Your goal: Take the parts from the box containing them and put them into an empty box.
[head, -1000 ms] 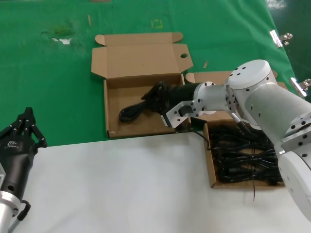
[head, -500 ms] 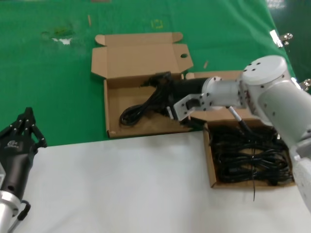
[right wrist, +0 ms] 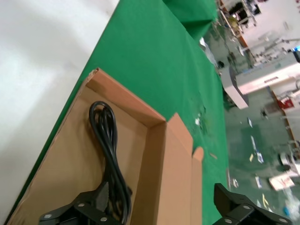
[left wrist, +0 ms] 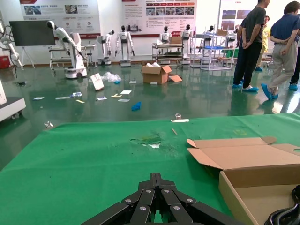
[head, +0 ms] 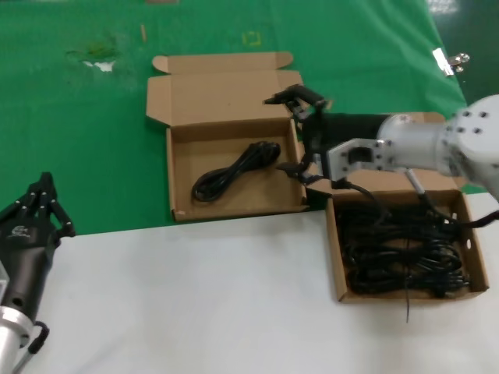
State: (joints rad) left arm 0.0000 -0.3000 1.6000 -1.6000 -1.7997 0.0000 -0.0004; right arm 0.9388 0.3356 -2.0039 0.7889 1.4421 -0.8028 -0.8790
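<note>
A shallow brown box (head: 181,148) with its lid flap up holds one coiled black cable (head: 234,170). A second, alike box (head: 337,265) to its right holds several black cables (head: 401,249). My right gripper (head: 290,134) is open and empty, above the first box's right wall, clear of the cable. The right wrist view shows that cable (right wrist: 110,145) lying on the box floor beside the wall (right wrist: 157,154), with my open gripper (right wrist: 161,197) astride that wall. My left gripper (head: 43,199) is shut and parked at the near left; its wrist view (left wrist: 156,177) shows the box's corner (left wrist: 243,187).
The left box lies on green cloth (head: 93,156), the right one on the white tabletop (head: 195,296) that covers the near side. Metal clips (head: 451,61) sit at the cloth's far right edge. A single cable end (head: 407,308) hangs over the full box's front wall.
My right gripper has let go of the cable in the left box, opened, and drawn back to the right over the box's wall. The left arm has not moved.
</note>
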